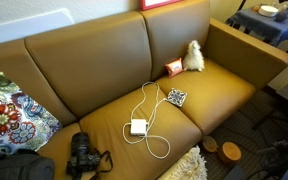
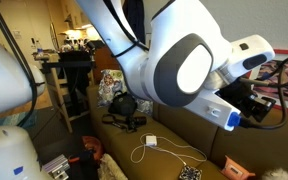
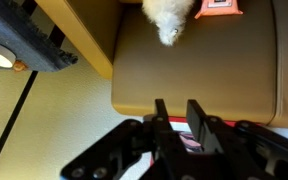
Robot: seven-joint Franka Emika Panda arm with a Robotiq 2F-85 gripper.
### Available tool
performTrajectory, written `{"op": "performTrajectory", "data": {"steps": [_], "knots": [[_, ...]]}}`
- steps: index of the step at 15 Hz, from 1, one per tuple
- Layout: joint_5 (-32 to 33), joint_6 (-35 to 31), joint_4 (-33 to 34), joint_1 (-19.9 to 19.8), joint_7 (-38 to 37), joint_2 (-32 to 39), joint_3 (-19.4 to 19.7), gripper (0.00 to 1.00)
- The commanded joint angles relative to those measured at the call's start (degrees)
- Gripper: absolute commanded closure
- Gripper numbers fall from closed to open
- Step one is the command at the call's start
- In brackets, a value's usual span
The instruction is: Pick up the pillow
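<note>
– Gripper (image 3: 179, 106) in the wrist view: what's it doing?
– Its fingers are drawn close together with nothing between them, and it hangs above the sofa (image 3: 204, 70) seat. A toy (image 3: 169, 14) sits against the sofa's back. No pillow in this view
– And from outside?
– In an exterior view the pillow (image 1: 187, 166) lies at the sofa's front edge, and only a shaggy corner of it shows. A camera (image 1: 81, 155) and a cable (image 1: 149, 120) lie on the sofa seat
– How will it handle?
– My guess is light and soft, with no stiffness at all. It would sag and fold wherever it's pinched, and loose yarn alone could slip out of the grip. Better to open wide, press into a corner or edge, and take fabric and filling together
– Anything else from outside?
– In an exterior view the arm (image 2: 184, 65) fills most of the picture, over the sofa. The pillow shows at the bottom edge there, but I can't make out the gap between the fingers
</note>
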State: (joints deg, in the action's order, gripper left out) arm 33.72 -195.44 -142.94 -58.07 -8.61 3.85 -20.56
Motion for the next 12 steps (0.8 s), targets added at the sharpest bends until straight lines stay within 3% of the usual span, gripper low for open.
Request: {"op": "performTrajectory", "data": {"steps": [1, 3, 12], "knots": [[0.3, 0.0, 0.0, -0.1, -0.3, 0.0, 0.0, 0.64], [0.5, 0.0, -0.1, -0.1, -0.6, 0.0, 0.0, 0.55], [0.5, 0.0, -0.1, -0.1, -0.6, 0.0, 0.0, 0.55]]}}
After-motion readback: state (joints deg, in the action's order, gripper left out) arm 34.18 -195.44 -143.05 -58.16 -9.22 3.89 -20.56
